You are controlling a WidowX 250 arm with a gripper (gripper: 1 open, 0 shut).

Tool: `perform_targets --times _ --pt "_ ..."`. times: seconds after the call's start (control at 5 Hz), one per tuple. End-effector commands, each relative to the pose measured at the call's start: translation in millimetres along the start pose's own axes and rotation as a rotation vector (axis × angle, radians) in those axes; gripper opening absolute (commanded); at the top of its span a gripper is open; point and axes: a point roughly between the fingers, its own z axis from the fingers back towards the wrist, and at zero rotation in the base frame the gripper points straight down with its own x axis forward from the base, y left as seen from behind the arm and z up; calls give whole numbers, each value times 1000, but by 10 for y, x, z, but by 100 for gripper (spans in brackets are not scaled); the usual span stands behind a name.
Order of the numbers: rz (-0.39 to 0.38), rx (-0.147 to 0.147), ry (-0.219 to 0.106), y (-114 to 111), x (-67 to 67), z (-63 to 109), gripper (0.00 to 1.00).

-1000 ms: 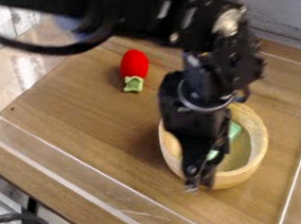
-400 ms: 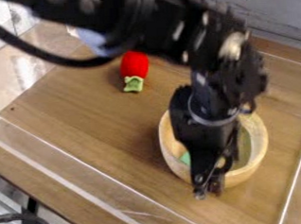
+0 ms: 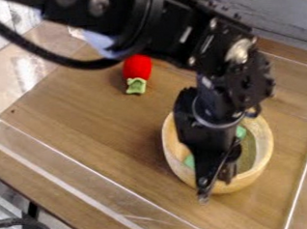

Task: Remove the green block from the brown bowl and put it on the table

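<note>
From my screen the largest thing is the bench (image 3: 80,140), a brown wood-grain top edged by low clear plastic walls (image 3: 70,193) that catch the light along the near side. Across the upper part of the view runs my black arm (image 3: 138,25), bulky and slightly blurred, coming in from the upper left and bending down over the right half of the bench.

Next in size is the brown bowl (image 3: 249,175), a round, shallow piece of light tan wood with a thick rim, sitting at the right side of the bench near the front wall. The arm's wrist covers much of its left half.

The end effector (image 3: 207,186) points steeply down at the near left rim of the bowl, its thin dark fingers (image 3: 203,193) reaching the rim's outer edge. I cannot tell from this view whether the fingers are parted or closed, or whether they hold anything.

The green block (image 3: 252,143) shows only as pale mint patches inside the bowl, to the left and right of the wrist, lying on the bowl's floor.

Smallest is a red pepper-like toy (image 3: 137,69) with a green stem, lying on the bench well apart from the bowl, toward the back left.
</note>
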Motion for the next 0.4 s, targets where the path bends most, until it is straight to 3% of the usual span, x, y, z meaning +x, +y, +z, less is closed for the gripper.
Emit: perform_targets --times 0.0,0.2 --pt "-19 -63 31 -110 -112 88 0" --pt "-29 -73 34 -114 -122 11 100"
